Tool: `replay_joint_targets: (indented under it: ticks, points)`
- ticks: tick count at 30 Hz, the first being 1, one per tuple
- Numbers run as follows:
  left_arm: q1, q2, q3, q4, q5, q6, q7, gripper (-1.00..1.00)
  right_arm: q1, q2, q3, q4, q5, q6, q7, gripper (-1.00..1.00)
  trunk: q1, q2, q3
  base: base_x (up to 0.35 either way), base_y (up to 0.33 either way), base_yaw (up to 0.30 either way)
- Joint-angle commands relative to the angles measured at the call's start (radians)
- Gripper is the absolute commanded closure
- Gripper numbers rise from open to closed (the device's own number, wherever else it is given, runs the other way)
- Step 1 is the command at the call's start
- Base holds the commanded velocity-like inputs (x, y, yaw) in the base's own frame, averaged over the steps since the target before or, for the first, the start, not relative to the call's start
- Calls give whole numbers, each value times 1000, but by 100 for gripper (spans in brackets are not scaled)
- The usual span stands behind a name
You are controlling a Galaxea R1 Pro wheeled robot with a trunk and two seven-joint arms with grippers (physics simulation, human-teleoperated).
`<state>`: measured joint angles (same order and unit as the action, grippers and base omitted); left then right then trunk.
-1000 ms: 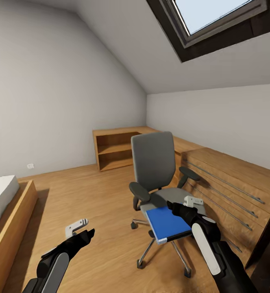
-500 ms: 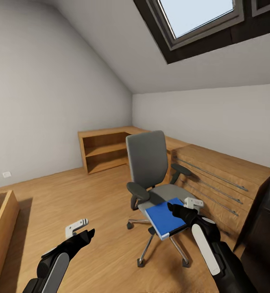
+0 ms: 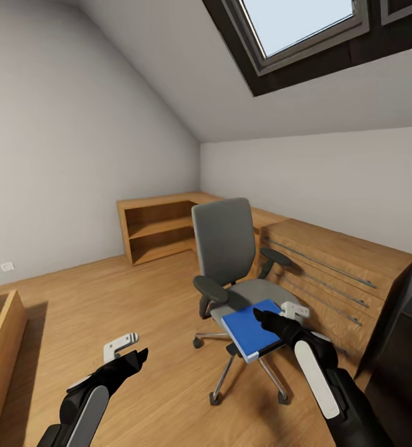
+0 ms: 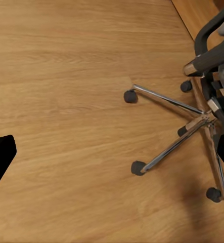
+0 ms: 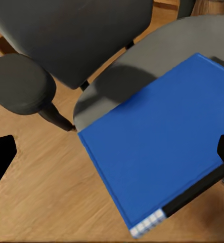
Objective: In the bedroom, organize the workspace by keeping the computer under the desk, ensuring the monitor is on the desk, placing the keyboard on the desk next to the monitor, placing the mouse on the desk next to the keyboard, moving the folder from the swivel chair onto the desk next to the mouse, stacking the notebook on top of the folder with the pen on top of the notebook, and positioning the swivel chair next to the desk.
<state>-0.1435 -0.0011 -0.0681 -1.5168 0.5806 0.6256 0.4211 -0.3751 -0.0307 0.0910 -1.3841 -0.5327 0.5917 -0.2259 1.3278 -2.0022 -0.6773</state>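
Right gripper [image 3: 269,320] is positioned directly above the blue folder [image 3: 250,329], which lies flat on the seat of the swivel chair [image 3: 228,248] with one corner overhanging the seat's front edge. In the right wrist view, the fingers [image 5: 0,157] stand wide apart, the folder [image 5: 157,157] between them and untouched. Left gripper [image 3: 134,357] hangs over bare wooden floor [image 3: 76,298], well clear of the chair; fingers spread wide, holding nothing. The chair's chrome base [image 4: 177,126] sits beyond that hand. A wooden drawer chest [image 3: 342,273] stands just behind the chair.
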Motion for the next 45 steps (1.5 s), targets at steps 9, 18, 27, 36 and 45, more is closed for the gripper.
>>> replay_joint_targets:
  ticks: [9, 18, 27, 36, 45]
  points:
    - [-1, 0, 1, -2, 10, 2, 11, -100, -1, -16, -60, 51, -280, 11, -12, -100, 34, -64, -29, 0, 0, 0]
    - [-1, 0, 1, -1, 9, 2, 14, -100, 0, -60, -117, 108, -458, 18, -11, -100, 69, -127, -58, 0, 0, 0]
    - [-1, 0, 4, -1, 8, 2, 17, -100, 0, -82, -121, 138, -554, 18, -12, -100, 103, -190, -86, -42, 0, 0]
    - [-1, 0, 4, -1, 8, 2, 18, -100, 0, -80, -122, 164, -561, 16, -3, -100, 138, -253, -114, -130, 0, 0]
    - [-1, 0, 4, 0, 8, 2, 18, -100, 1, -82, -161, 186, -564, 17, 82, -100, 172, -316, -142, -1, 0, 0]
